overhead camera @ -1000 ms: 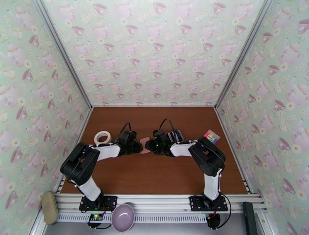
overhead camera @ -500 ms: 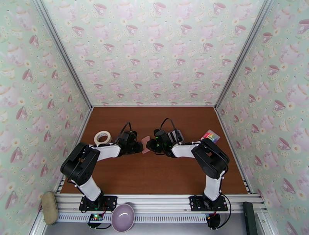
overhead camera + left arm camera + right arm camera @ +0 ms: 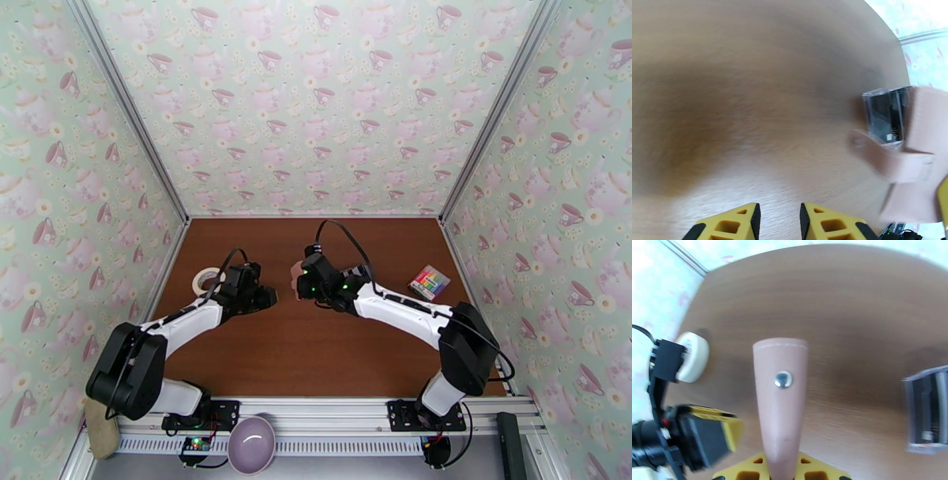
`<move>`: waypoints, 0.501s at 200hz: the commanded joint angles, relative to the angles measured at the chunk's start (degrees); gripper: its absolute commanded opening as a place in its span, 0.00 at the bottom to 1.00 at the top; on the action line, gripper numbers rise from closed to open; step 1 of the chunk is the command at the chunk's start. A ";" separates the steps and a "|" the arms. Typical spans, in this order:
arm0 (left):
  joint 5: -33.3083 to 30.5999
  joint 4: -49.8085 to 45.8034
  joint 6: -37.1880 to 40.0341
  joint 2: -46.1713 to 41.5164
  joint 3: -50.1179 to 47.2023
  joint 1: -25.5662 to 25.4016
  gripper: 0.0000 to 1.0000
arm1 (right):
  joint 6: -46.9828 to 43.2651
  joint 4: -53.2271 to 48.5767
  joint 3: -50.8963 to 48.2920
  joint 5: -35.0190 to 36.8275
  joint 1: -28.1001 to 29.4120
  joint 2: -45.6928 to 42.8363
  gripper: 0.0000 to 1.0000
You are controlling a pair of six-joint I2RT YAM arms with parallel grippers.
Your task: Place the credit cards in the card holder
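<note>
The right jaws are clenched on the pale pink, wallet-like folding card holder (image 3: 780, 425). Its narrow snap tab, with a round metal stud, runs straight out ahead of them over the brown wooden desk (image 3: 316, 355). From above, a pink edge of the holder (image 3: 295, 278) shows at the left tip of the right jaws. Whether it is clear of the desk, I cannot tell.

The credit cards (image 3: 929, 410), a small stack with dark faces and a clear, glossy edge, lie on the desk ahead of the right jaws and off to their right, apart from the holder.

The left jaws are released, their yellow fingers (image 3: 732, 224) slightly parted with nothing between them. They sit just left of the right jaws. The holder (image 3: 916, 158) is ahead and to their right, with the cards (image 3: 886, 116) just beyond it.

A white tape roll (image 3: 207, 280) lies behind and to the left of the left jaws. A small rainbow-striped rectangle (image 3: 429, 280) lies well to the right of the right jaws.
</note>
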 commanded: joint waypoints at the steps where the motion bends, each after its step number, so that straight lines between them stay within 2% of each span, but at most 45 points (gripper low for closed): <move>1: 1.16 -1.13 1.15 -1.29 -2.22 0.49 0.34 | -5.83 -15.20 4.86 16.41 1.72 3.16 0.11; 30: 1.61 0.11 1.19 -1.60 -4.08 1.01 0.34 | -7.69 -23.38 10.13 24.88 4.82 8.94 0.11; 57: 2.12 1.64 0.80 -1.14 -5.35 1.10 0.34 | -7.48 -29.91 15.79 29.62 7.10 16.44 0.12; 100: 1.83 1.47 0.84 -1.92 -6.44 1.28 0.34 | -7.39 -33.57 21.63 31.54 9.44 25.46 0.12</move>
